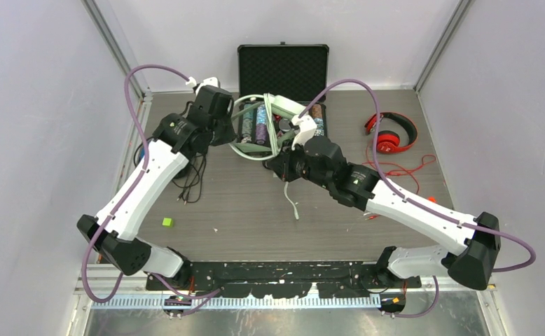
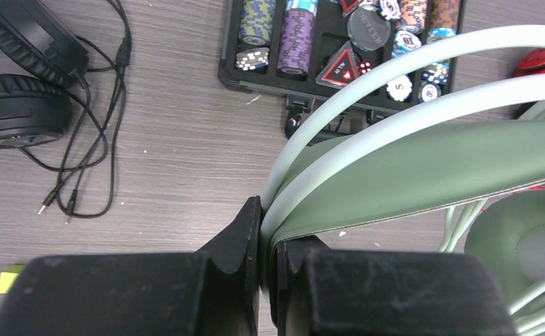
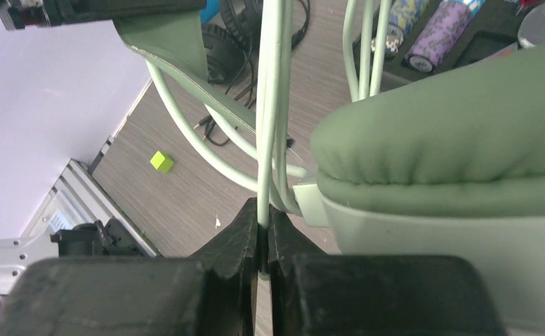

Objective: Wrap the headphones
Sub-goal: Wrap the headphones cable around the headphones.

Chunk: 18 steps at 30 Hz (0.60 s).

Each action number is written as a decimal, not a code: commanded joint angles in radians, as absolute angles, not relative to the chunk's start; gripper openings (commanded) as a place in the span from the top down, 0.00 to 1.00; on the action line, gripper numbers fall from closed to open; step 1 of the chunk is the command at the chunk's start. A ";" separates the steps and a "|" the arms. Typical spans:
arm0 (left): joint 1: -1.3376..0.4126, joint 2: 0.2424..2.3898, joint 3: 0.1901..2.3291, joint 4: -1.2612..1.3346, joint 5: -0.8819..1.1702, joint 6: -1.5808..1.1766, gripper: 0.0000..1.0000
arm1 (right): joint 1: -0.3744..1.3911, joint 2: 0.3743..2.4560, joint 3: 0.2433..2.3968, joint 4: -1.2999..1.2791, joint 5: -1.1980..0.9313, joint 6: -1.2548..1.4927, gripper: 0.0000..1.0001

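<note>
The mint-green headphones (image 1: 284,106) hang above the table in front of the chip case. My left gripper (image 2: 268,224) is shut on their headband (image 2: 424,168). My right gripper (image 3: 263,217) is shut on their pale cable (image 3: 270,105), right beside an ear cushion (image 3: 452,140). Loops of that cable run around the band, and its free end (image 1: 292,203) dangles below the right gripper (image 1: 284,168). The red headphones (image 1: 390,133) lie at the back right with their red cable (image 1: 403,171) spread loose. The black headphones (image 2: 17,105) lie at the left, their black cable (image 2: 94,126) loose.
An open black case (image 1: 284,70) of poker chips (image 2: 296,42) stands at the back middle, just behind the held pair. A small lime-green cube (image 1: 167,222) lies at the front left. Pale lavender walls close in the table on both sides.
</note>
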State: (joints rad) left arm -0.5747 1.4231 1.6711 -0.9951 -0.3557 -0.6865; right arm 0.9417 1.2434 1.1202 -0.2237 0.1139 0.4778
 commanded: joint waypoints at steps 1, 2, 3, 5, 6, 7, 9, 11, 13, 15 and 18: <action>-0.569 1.340 1.716 -0.855 -0.280 -0.787 1.00 | 0.950 1.216 1.086 -0.123 0.183 0.428 0.88; -0.569 1.336 1.716 -0.861 -0.275 -0.793 1.00 | 0.951 1.212 1.073 -0.106 0.189 0.423 0.88; -0.569 1.333 1.716 -0.864 -0.271 -0.797 1.00 | 0.950 1.207 1.054 -0.083 0.192 0.420 0.88; -0.569 1.327 1.717 -0.873 -0.269 -0.810 1.00 | 0.951 1.193 1.015 -0.017 0.196 0.417 0.86; -0.568 1.325 1.717 -0.873 -0.267 -0.813 1.00 | 0.951 1.185 0.994 0.011 0.194 0.418 0.84; -0.569 1.324 1.717 -0.872 -0.263 -0.816 1.00 | 0.951 1.177 0.978 0.048 0.192 0.419 0.82; -0.569 1.325 1.719 -0.872 -0.260 -0.820 1.00 | 0.950 1.167 0.954 0.098 0.196 0.424 0.79; -0.568 1.324 1.720 -0.869 -0.253 -0.825 1.00 | 0.951 1.166 0.947 0.114 0.208 0.424 0.78; -0.568 1.325 1.723 -0.867 -0.240 -0.828 1.00 | 0.950 1.172 0.947 0.115 0.221 0.414 0.77; -0.569 1.326 1.728 -0.868 -0.233 -0.831 1.00 | 0.951 1.178 0.941 0.119 0.230 0.407 0.74; -0.569 1.328 1.736 -0.874 -0.231 -0.833 1.00 | 0.950 1.174 0.932 0.125 0.229 0.405 0.68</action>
State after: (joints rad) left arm -0.5682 1.3876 1.6711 -0.9958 -0.3042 -0.7582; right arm 0.9482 1.1831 0.9543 0.0868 0.1814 0.4339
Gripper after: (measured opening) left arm 0.081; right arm 0.289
